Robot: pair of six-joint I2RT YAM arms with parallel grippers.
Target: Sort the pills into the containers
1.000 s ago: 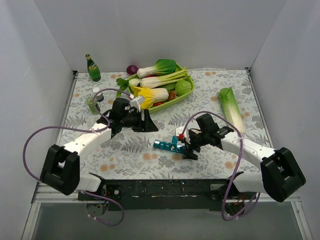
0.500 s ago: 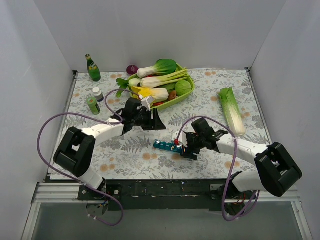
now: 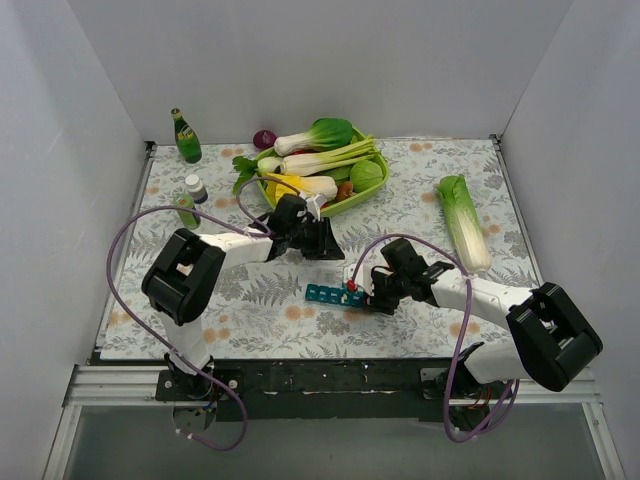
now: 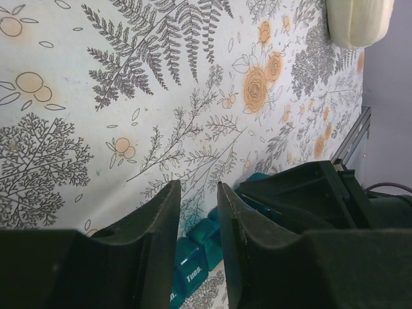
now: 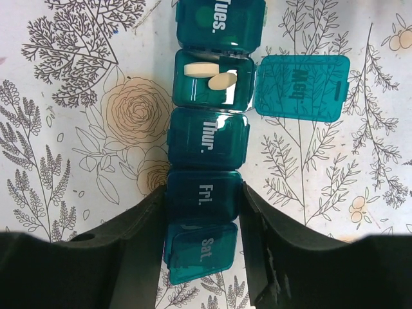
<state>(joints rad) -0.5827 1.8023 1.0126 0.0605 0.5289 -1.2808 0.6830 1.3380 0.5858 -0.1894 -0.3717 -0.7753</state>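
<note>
Steady the narrow teal plastic pill strip [image 5: 209, 138], lying on the fern-printed table cover [image 3: 250, 300] near front centre, with the black right gripper [image 5: 204, 193], jaws pressed against both long sides at the Fri. compartment. Leave the open Wed. compartment [image 5: 212, 96], holding two pale pills [image 5: 201, 69], level and uncovered. Lower the black left gripper [image 4: 197, 193], narrowly parted and empty, just behind the strip. Avoid the lime-green vegetable basket [image 3: 345, 205] close behind; disregard the small bottles [image 3: 190, 195] far left.
</note>
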